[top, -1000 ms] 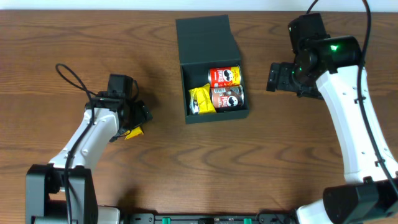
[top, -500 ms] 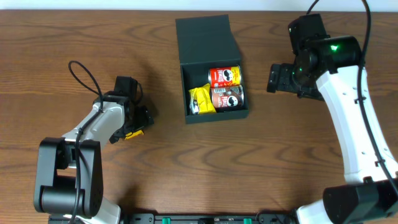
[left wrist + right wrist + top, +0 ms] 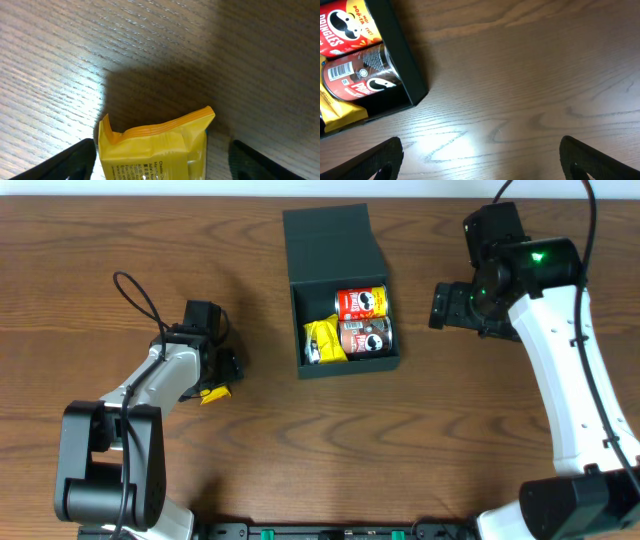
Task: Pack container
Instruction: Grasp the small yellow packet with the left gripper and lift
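Yellow packet (image 3: 155, 147), apparently between spread fingers (image 3: 72, 161)

- The container (image 3: 350, 368) was open from above, its lid (image 3: 332, 242) lying back at 12 o'clock; 2 cans (image 3: 362, 304) and a yellow packet (image 3: 323, 340) filled all but its 11 o'clock corner.
- Bare table (image 3: 450, 440) lay at its 3, 6 and 9 o'clock.
- The left gripper (image 3: 218, 375) straddled a second packet (image 3: 155, 147) with gaps either side.
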You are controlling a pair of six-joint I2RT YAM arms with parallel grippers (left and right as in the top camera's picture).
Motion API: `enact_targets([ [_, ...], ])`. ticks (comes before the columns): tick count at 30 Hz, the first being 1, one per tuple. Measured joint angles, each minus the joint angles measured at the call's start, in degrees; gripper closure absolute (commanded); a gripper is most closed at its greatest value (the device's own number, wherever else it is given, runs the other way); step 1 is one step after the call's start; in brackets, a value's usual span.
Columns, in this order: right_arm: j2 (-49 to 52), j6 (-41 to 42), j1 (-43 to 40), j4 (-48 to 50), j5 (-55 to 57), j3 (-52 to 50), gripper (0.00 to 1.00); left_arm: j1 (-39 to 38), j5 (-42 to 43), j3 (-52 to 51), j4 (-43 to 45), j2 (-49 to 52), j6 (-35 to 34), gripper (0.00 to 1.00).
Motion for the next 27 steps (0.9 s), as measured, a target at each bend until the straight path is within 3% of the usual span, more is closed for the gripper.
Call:
enact_targets([
  [3, 0.0, 0.0, 0.0, 0.0, 0.0, 0.0, 0.01, 0.0, 0.0, 0.0, 0.0, 0.0, 0.2, 0.34],
  [18, 0.0, 0.0, 0.0, 0.0, 0.0, 0.0, 0.01, 0.0, 0.2, 0.0, 0.0, 0.0, 0.2, 0.39],
  [27, 0.0, 0.0, 0.0, 0.3, 0.0, 0.0, 0.01, 0.0, 0.4, 0.0, -0.1, 0.0, 0.2, 0.52],
])
